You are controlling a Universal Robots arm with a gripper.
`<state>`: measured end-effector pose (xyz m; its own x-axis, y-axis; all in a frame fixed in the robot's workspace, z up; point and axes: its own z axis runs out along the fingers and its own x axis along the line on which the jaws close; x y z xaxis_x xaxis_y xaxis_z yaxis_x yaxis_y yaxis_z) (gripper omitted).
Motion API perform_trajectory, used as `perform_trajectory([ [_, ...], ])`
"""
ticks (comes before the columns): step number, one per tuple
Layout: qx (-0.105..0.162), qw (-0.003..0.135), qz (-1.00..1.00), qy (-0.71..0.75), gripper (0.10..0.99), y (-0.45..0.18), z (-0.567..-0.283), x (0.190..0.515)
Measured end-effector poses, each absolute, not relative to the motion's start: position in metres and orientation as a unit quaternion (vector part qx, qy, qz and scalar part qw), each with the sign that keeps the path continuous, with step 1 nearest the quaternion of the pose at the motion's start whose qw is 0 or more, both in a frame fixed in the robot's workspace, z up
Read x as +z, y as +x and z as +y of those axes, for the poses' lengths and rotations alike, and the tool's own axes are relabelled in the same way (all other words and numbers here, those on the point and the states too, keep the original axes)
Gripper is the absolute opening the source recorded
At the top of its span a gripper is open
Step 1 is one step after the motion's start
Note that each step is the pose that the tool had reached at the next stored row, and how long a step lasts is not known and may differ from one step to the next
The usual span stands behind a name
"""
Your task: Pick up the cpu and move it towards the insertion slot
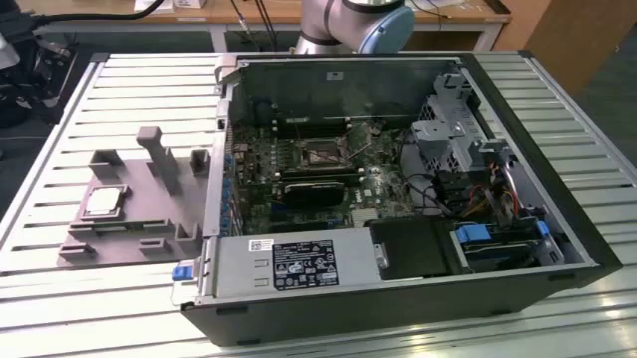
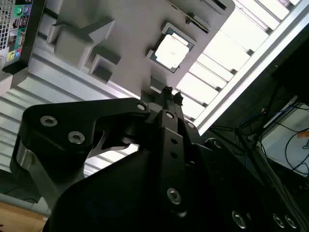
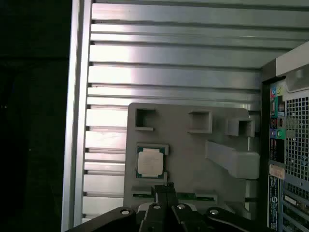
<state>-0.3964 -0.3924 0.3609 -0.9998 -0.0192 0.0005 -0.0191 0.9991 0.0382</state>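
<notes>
The pincer (image 3: 165, 189) hangs above the grey fixture (image 3: 193, 154), pointing down at it, its tips drawn narrow together with nothing between them, apart from the cpu (image 3: 150, 162). The cpu lies flat in a square recess of the fixture. In the exterior view an arm joint (image 1: 359, 22) shows behind the open computer case (image 1: 398, 313). The fixture sits just beside the case, on the exterior view's left, near the edge of the slatted metal surface (image 1: 149, 89), with bare slats beyond it. Wooden desks (image 1: 468, 13) stand behind
</notes>
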Motion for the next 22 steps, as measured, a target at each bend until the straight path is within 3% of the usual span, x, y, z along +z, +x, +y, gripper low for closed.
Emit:
perform_trajectory([
  [22, -0.019, -0.004, -1.0, 0.01, 0.102, -0.397, -0.392, 0.345],
])
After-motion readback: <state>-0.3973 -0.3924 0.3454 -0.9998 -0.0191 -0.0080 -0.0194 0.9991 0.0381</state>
